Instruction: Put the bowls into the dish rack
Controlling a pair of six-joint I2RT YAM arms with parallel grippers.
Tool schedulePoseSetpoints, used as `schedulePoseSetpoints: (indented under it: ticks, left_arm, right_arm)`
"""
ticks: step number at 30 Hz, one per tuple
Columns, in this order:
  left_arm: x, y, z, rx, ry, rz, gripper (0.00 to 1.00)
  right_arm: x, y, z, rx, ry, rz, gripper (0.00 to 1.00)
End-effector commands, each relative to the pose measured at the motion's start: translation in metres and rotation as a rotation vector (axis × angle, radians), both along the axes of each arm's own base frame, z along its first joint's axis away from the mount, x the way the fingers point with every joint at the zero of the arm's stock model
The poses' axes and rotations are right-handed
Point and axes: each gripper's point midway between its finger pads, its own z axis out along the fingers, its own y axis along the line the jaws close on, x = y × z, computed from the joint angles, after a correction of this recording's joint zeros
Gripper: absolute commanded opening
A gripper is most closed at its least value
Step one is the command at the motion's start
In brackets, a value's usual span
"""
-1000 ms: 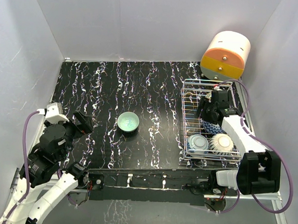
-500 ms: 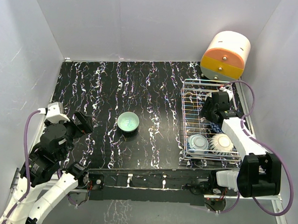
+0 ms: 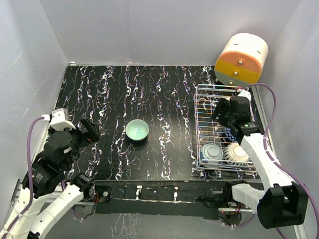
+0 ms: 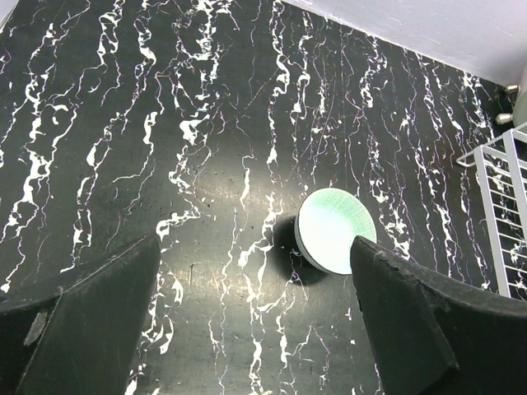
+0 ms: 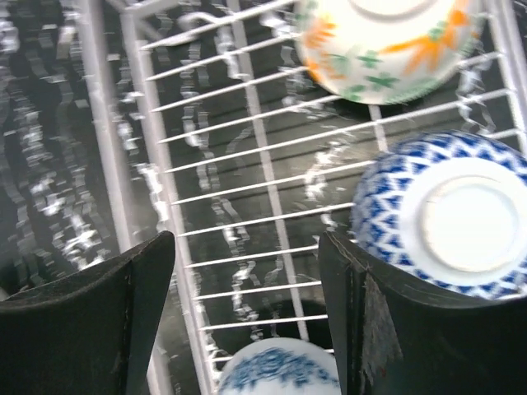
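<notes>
A round box (image 3: 241, 59), cream on top and orange below, sat at the far right corner of the black table (image 3: 107, 95) with white streaks.

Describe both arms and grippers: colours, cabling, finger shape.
The left arm and right arm have white link shells with black joint housings. A purple cable loops outside each one. The left gripper and right gripper are black; their fingers are matte black, broad and wedge-shaped.

2 white arms (image 3: 257, 148), black at the joints, each trail 1 purple cable (image 3: 27, 144).
</notes>
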Motion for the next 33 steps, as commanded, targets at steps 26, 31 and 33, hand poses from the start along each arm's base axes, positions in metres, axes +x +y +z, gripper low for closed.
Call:
schedulePoseSetpoints:
  ticks: [26,31,33]
  left_arm:
    - [-0.041,0.057,0.054,-0.015,-0.12,0.185,0.97]
    - [-0.048,0.064,0.053,-0.018,-0.128,0.208,0.97]
    - [-0.048,0.065,0.051,-0.015,-0.128,0.213,0.97]
  right_arm:
    - [-0.057,0.423,0.025,0.033,-0.224,1.258,0.68]
    - [-0.053,0.431,-0.019,0.002,-0.132,1.251,0.65]
    - [-0.053,0.434,-0.038,-0.026,-0.092,1.259,0.63]
